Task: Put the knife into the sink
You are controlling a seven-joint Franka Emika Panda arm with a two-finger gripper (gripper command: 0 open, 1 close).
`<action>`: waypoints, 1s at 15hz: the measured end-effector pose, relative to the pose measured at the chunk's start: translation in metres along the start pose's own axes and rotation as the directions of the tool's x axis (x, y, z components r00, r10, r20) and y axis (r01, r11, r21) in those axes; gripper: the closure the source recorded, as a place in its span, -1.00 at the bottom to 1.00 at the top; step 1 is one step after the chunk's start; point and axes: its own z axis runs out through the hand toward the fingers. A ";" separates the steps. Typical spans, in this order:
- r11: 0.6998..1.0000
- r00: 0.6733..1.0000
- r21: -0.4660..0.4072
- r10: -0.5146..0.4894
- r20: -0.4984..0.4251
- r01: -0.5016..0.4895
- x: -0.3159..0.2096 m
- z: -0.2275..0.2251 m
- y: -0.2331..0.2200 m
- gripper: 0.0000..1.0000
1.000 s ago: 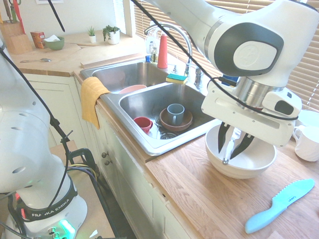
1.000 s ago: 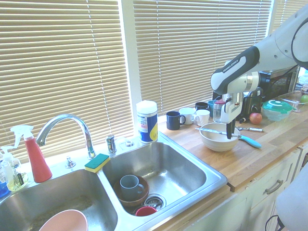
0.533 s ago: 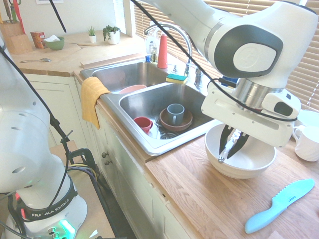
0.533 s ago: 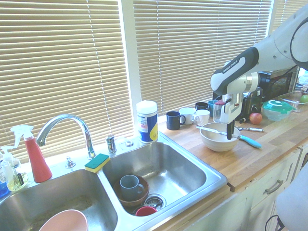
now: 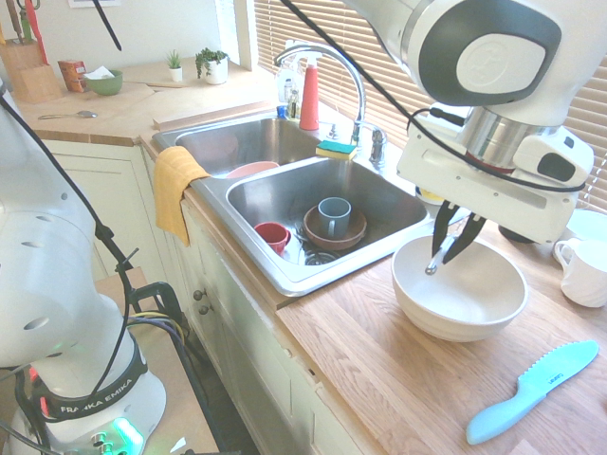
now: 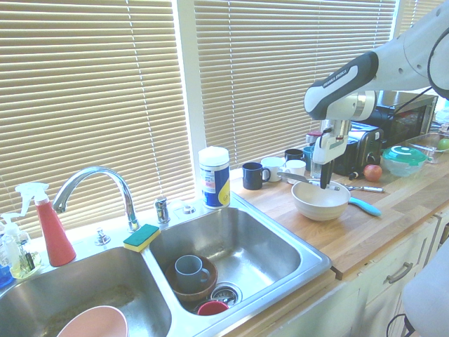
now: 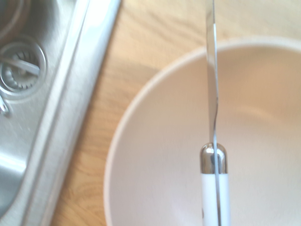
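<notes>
My gripper (image 5: 448, 248) is shut on the knife (image 5: 434, 264) and holds it just above the cream bowl (image 5: 474, 301) on the wooden counter. From the other side, the knife (image 6: 300, 178) pokes out level from the gripper (image 6: 323, 184), above the bowl (image 6: 319, 200). The wrist view shows the knife's white handle (image 7: 215, 197) with its thin silvery blade running over the bowl (image 7: 160, 165), and the sink's rim (image 7: 70, 117) beside it. The steel double sink (image 5: 285, 190) lies left of the bowl, with its curved faucet (image 5: 332, 57) behind. In the second exterior view the sink (image 6: 266, 246) is at lower left.
The near basin holds a grey mug (image 5: 333, 216) in a brown bowl, and a red cup (image 5: 272, 234). A larger light blue serrated knife (image 5: 531, 389) lies on the counter right of the bowl. White mugs (image 5: 583, 270) stand behind. A yellow towel (image 5: 174, 185) hangs over the sink's front.
The gripper closed on the knife lying across the bowl, then rose with it. The knife now hangs clear above the bowl instead of resting on its rim.
</notes>
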 end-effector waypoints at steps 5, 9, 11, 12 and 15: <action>0.998 0.991 0.016 0.068 -0.118 -0.067 -0.002 -0.071 -0.065 1.00; 0.976 0.961 0.030 0.218 -0.170 -0.216 -0.031 -0.085 -0.168 1.00; 0.949 0.928 0.070 0.315 -0.200 -0.307 -0.041 -0.064 -0.214 1.00; 0.935 0.911 0.085 0.355 -0.211 -0.345 -0.048 -0.047 -0.234 1.00; 0.912 0.883 0.113 0.411 -0.228 -0.395 -0.075 0.016 -0.289 1.00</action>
